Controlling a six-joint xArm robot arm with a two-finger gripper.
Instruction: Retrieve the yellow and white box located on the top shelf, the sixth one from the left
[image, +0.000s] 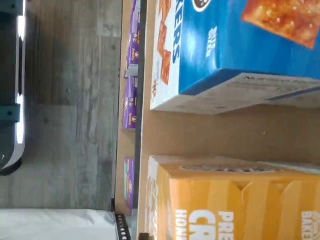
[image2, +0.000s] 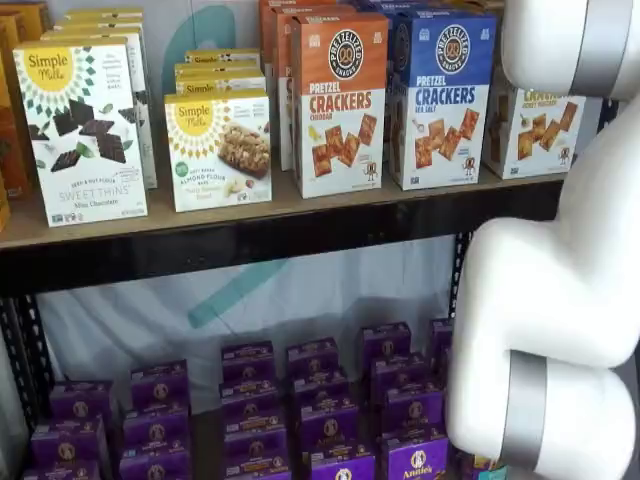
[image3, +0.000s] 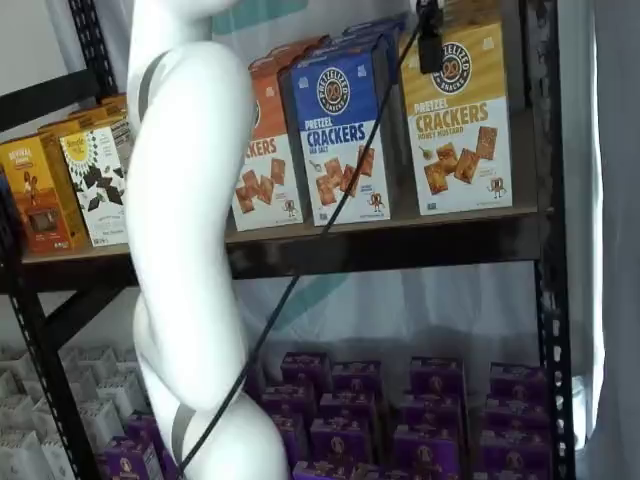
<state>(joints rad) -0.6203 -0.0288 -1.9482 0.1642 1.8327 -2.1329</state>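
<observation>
Jaws' black tip (image3: 431, 45) in front of yellow and white box (image3: 462, 125).

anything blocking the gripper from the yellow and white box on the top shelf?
Nothing visible. The gripper hangs right in front of the yellow and white box, near its top, only its dark tip showing. The blue crackers box stands beside it on the top shelf, not in front.

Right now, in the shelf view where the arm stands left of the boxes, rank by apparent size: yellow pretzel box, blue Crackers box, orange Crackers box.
1. yellow and white box, nearest the camera
2. blue Crackers box
3. orange Crackers box, partly hidden by the arm
</observation>
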